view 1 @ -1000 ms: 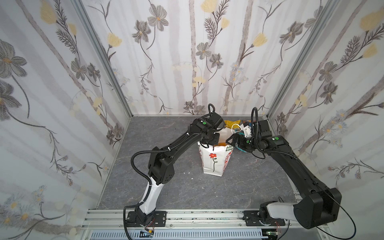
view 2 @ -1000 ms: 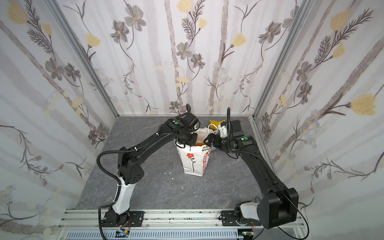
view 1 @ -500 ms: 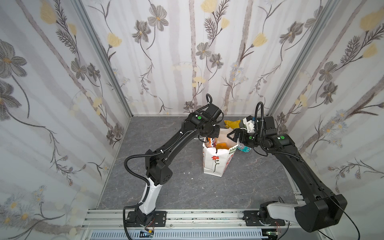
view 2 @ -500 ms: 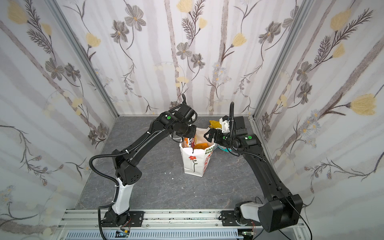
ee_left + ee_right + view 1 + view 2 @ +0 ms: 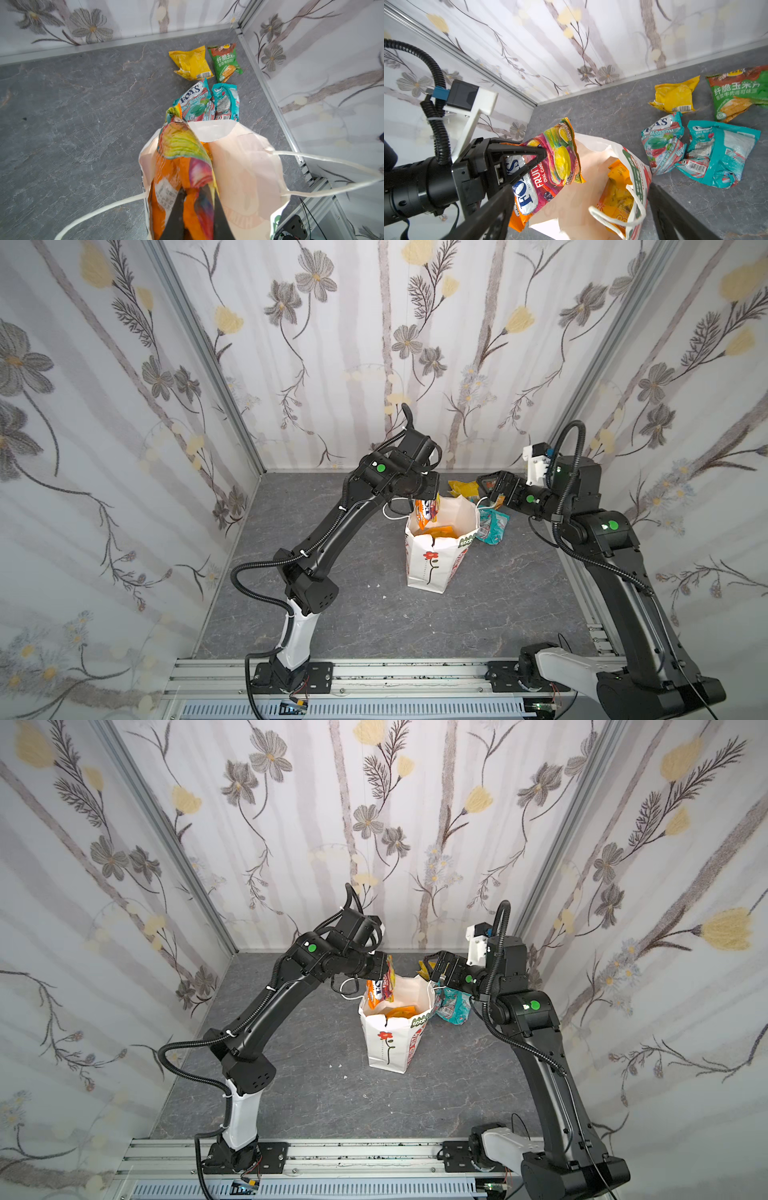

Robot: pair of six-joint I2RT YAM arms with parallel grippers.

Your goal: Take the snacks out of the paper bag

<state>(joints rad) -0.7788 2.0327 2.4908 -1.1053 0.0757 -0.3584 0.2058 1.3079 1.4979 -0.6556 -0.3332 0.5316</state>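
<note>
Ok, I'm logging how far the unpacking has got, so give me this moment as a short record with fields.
left gripper: shut on orange packet, at the mouth of the bag
right gripper: open, holding nothing, by the bag's rim
on table: yellow packet, green packet, teal packet, second teal packet
inside bag: one yellow-orange packet visible

Both top views look down from high at the front over the whole desk (image 5: 374, 614). Each wrist view looks from close behind its jaws; both catch the paper bag (image 5: 239, 166) beyond them.
</note>
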